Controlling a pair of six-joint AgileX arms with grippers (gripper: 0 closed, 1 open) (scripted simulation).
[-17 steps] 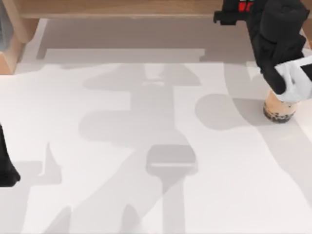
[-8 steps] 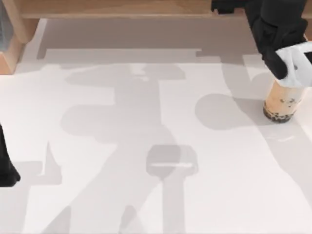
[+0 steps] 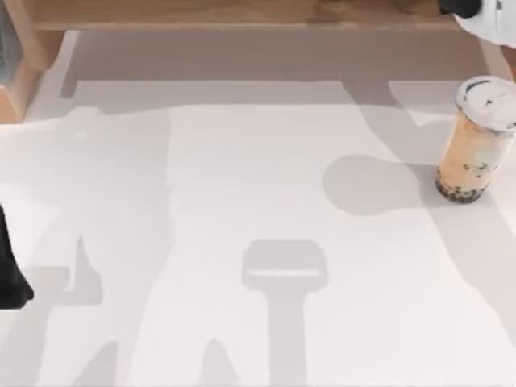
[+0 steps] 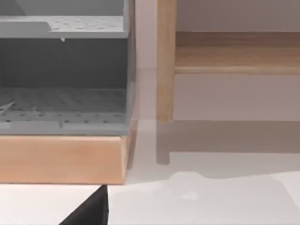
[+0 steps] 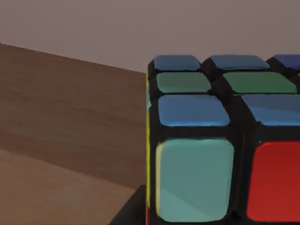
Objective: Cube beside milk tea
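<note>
Beige milk tea (image 3: 474, 143) stands at the right edge of the top view on the white desk (image 3: 242, 201), well lit and free. The cube (image 5: 220, 140) fills the right wrist view close up, over wood; the right pincer holds it. I judge the lifting step; next comes carrying it to beside the milk tea. The left arm (image 3: 10, 266) is parked at the left edge, near a grey rack (image 4: 63, 70).

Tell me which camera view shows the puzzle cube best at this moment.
The right wrist view: the cube sits close up, with blue, green, teal and red stickers and black edges plain to see. The top view has the milk tea standing at the table's right, and the left wrist view faces a wooden shelf.
</note>
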